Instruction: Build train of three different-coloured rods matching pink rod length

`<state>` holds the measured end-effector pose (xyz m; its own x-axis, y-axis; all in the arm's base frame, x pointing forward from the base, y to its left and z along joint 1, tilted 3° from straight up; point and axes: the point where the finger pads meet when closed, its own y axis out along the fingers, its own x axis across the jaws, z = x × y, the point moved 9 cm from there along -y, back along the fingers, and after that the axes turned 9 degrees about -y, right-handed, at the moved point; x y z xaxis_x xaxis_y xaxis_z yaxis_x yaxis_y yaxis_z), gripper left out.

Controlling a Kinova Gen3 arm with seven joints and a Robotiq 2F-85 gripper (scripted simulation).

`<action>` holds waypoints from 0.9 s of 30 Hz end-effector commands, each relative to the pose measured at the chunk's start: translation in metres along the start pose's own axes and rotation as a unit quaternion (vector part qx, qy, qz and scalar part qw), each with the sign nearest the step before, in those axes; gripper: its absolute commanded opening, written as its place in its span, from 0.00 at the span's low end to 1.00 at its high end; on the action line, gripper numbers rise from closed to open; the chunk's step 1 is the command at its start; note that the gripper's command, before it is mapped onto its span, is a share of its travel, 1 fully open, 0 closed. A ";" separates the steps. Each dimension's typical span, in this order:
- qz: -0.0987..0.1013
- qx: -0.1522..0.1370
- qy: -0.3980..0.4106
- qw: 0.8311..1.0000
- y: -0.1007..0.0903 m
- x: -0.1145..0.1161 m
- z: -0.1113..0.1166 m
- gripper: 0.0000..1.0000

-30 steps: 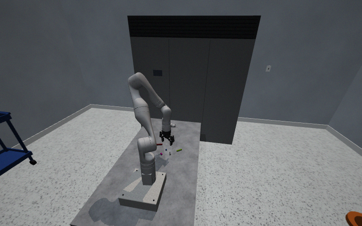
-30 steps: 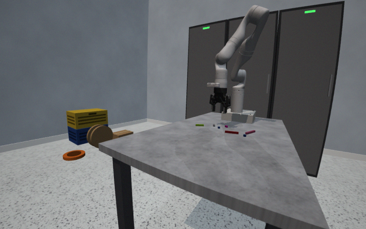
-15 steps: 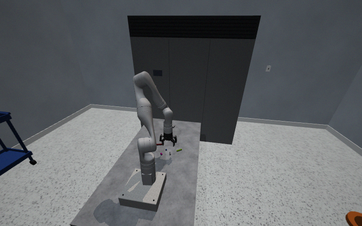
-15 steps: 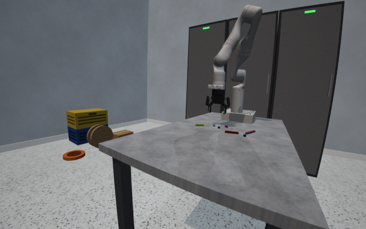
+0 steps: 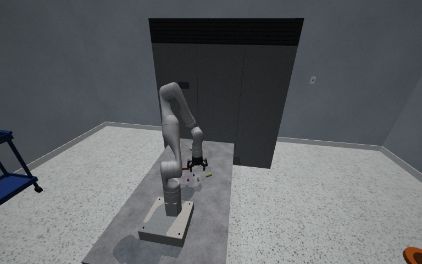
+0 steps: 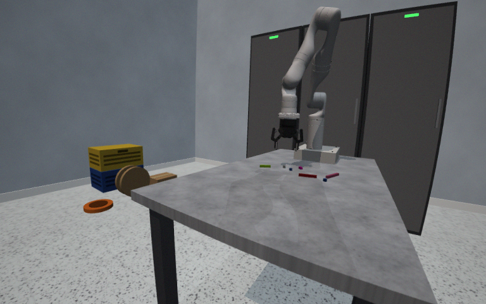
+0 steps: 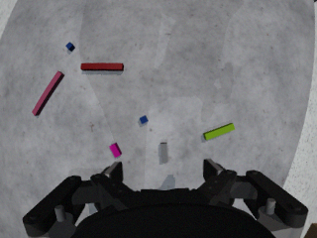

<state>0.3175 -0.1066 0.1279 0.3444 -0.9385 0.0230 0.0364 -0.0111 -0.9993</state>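
Seven rods lie apart on the grey table (image 5: 214,218) (image 6: 286,215) (image 7: 198,27). They are a pink rod (image 7: 48,93) (image 6: 332,175), a red rod (image 7: 102,66) (image 6: 307,175) (image 5: 185,168), a lime rod (image 7: 218,131) (image 6: 265,166) (image 5: 209,175), a magenta rod (image 7: 115,150) (image 6: 300,167) (image 5: 187,179), a grey rod (image 7: 162,153) (image 5: 198,179), and two blue cubes. One blue cube (image 7: 70,47) (image 6: 324,180) lies near the pink rod, the other (image 7: 143,119) (image 6: 290,168) between the magenta and grey rods. My gripper (image 7: 162,170) (image 5: 196,166) (image 6: 286,141) is open and empty. It hangs well above the rods.
The arm's base block (image 5: 166,224) (image 6: 317,154) stands on the table's end. Dark cabinets (image 6: 401,107) are behind it. On the floor are a yellow and blue crate (image 6: 115,158), wooden discs (image 6: 132,178), an orange ring (image 6: 98,205) and a blue cart (image 5: 12,177).
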 end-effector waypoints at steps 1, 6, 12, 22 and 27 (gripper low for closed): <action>0.000 0.003 -0.007 1.000 -0.001 0.003 -0.003 1.00; -0.001 0.004 -0.021 1.000 -0.001 0.003 -0.003 1.00; -0.001 0.004 -0.022 1.000 -0.001 0.003 -0.004 0.24; -0.001 0.004 -0.022 1.000 -0.001 0.003 -0.004 0.24; -0.001 0.004 -0.022 1.000 -0.001 0.003 -0.004 0.24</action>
<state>0.3150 -0.1104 0.1285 0.3862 -0.9220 0.0258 0.0436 -0.0097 -0.9990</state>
